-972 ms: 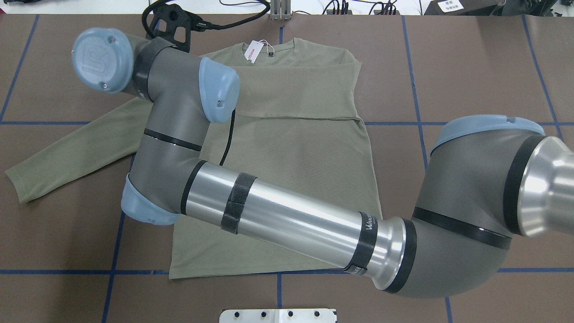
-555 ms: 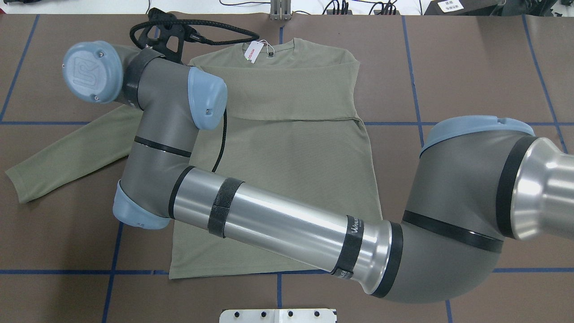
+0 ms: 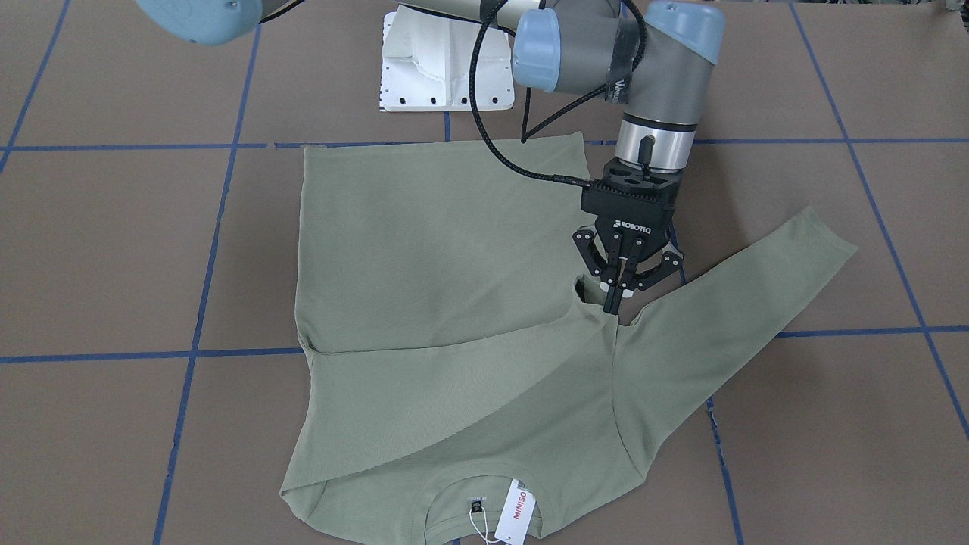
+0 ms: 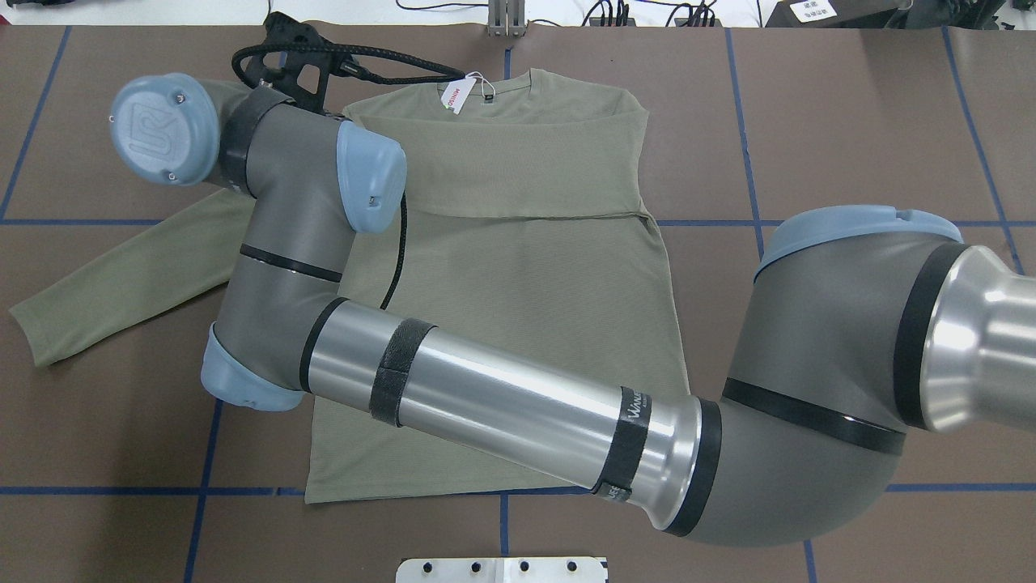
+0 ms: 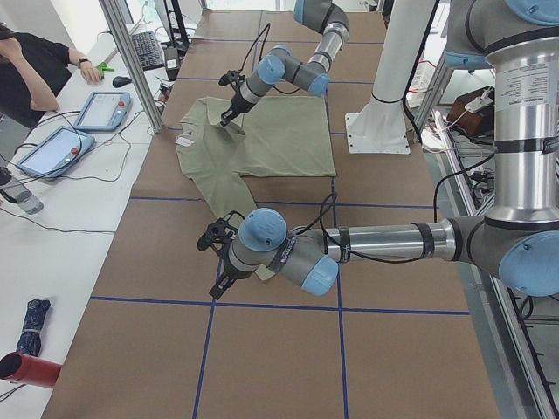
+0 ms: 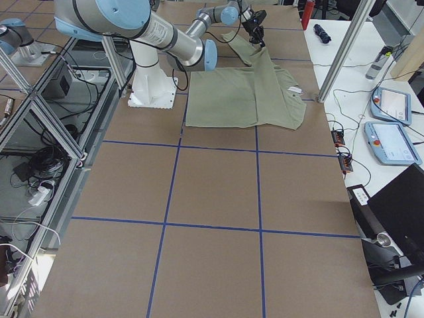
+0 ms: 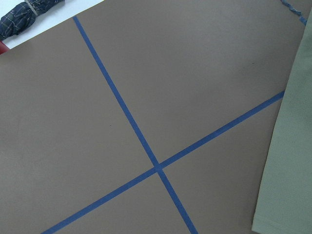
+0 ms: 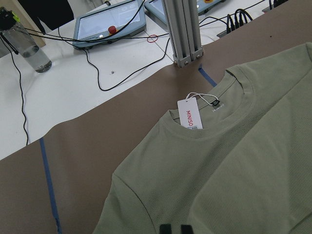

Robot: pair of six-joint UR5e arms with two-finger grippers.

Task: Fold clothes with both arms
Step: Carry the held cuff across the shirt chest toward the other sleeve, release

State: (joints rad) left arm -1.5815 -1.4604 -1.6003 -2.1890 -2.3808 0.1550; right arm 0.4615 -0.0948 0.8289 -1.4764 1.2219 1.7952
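Shirt (image 3: 424, 250) lies flat on the table (image 3: 113, 250), one sleeve folded across. The right gripper (image 3: 614, 301), jaws closed on the folded sleeve's cuff, we judge about to let that sleeve go. The left gripper (image 5: 216, 284) hangs empty; whether its jaws are open or closed we cannot tell.

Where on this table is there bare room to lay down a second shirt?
The brown mat is bare on the robot's right of the sage-green shirt, out to the table's end. The robot's left is crowded: the spread sleeve, the right gripper pinching the folded sleeve's cuff, and the left gripper near the other cuff.
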